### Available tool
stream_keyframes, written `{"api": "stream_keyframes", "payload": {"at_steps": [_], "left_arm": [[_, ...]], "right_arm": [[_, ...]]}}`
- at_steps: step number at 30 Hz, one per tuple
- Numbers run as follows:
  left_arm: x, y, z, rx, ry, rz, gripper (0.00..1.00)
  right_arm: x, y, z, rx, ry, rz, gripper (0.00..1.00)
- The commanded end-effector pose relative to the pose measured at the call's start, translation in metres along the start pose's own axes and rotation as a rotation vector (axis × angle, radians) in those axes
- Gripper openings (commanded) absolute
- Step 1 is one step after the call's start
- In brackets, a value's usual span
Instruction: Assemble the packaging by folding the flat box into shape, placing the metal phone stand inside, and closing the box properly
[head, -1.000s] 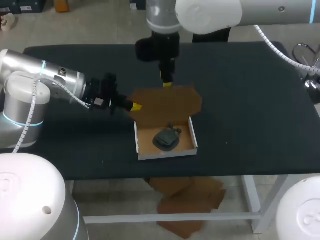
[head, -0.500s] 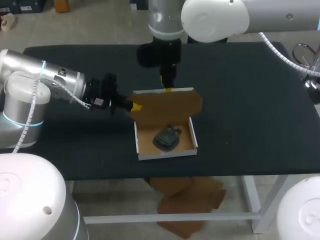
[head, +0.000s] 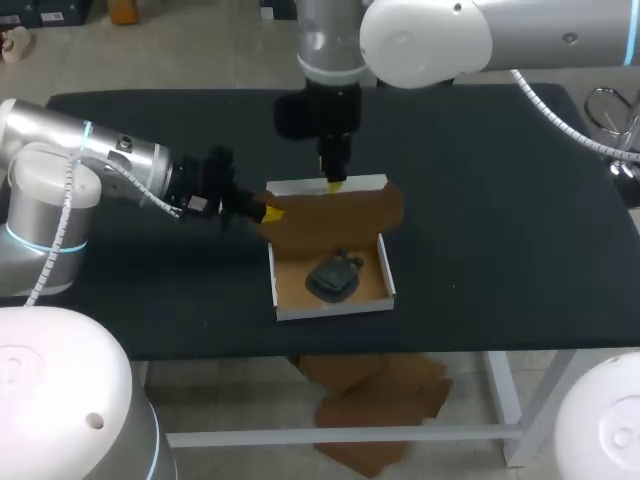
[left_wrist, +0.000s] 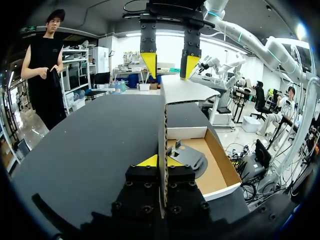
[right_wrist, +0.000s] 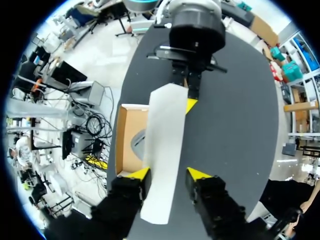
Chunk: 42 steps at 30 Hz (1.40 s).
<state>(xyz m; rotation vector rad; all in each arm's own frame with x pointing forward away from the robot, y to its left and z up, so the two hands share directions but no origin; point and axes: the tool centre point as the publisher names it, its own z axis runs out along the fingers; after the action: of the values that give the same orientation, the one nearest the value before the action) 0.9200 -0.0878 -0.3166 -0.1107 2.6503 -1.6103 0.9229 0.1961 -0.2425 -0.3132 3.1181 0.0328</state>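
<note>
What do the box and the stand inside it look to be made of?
The box: corrugated cardboard, brown inside, white outside; its fluted cut edge shows in the left wrist view. The phone stand: dark, matte, thin plates, likely metal, uncertain.

The dark phone stand in the box is too small in the head view to show its shape. From the right wrist, the raised lid hides most of the stand and the box floor. From the left wrist, the lid's upright edge covers the gap between the left end effector fingertips and part of the stand.
</note>
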Motion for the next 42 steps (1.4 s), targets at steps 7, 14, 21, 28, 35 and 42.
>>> {"api": "stream_keyframes", "payload": {"at_steps": [7,14,21,28,35,42], "left_arm": [[0.001,0.001,0.001,0.000,0.001,0.001,0.00],[0.001,0.001,0.001,0.000,0.001,0.001,0.00],[0.001,0.001,0.001,0.000,0.001,0.001,0.00],[0.001,0.001,0.001,0.000,0.001,0.001,0.00],[0.001,0.001,0.001,0.000,0.001,0.001,0.00],[0.001,0.001,0.001,0.000,0.001,0.001,0.00]], "right_arm": [[-0.008,0.005,0.009,0.003,0.043,-0.008,0.50],[-0.010,0.007,0.015,0.007,0.068,-0.010,0.49],[-0.013,0.006,0.021,0.011,0.095,-0.011,0.32],[-0.012,0.007,0.025,0.009,0.112,-0.017,0.00],[-0.009,0.007,0.019,0.004,0.103,-0.021,0.00],[-0.006,0.005,0.006,-0.009,0.065,-0.015,1.00]]}}
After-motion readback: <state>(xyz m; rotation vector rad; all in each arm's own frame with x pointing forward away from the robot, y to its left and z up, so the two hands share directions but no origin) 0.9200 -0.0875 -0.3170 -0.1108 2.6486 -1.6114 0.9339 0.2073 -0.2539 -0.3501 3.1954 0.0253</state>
